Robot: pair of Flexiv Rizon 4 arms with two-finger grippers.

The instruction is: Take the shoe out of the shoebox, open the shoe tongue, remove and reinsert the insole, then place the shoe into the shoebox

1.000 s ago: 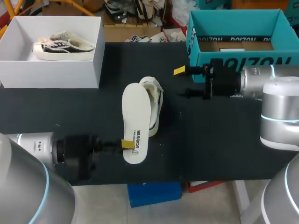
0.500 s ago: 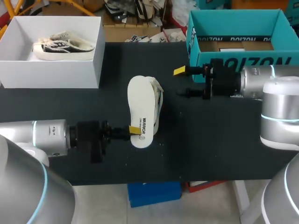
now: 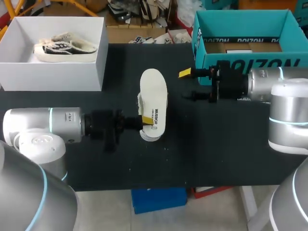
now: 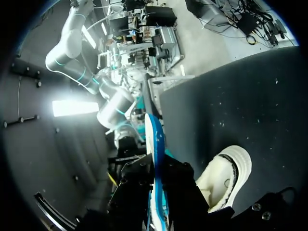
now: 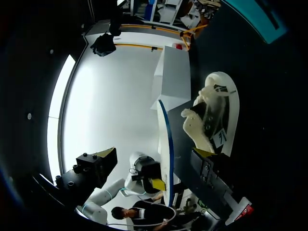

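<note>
Item 1. Left gripper (image 3: 146, 121): clamped on the heel end of the insole (image 3: 154, 96), one finger above and one below. The left wrist view shows the insole edge-on between the dark fingers.

Item 2. Insole: white, broad face up, held roughly level just above the shoe (image 5: 222, 101). It covers most of the shoe when seen from overhead. In the right wrist view it reads as a thin line over the shoe, with a clear gap between the two.

Item 3. Shoe: cream-white, lying on the black table (image 3: 216, 144) near its middle, outside any box. Its mouth is turned up toward the insole.

Item 4. Right gripper (image 3: 187, 85): to the right of the shoe and clear of it. Its fingers are spread apart with nothing between them.

Item 5. White shoebox (image 3: 53, 77): well to the left of the shoe, at the far edge of the table, lid off. It contains a second shoe (image 3: 65, 47), dark and cream.

Item 6. Teal box (image 3: 240, 62): to the far right of the shoe, just behind the right gripper, and open-topped.
</note>
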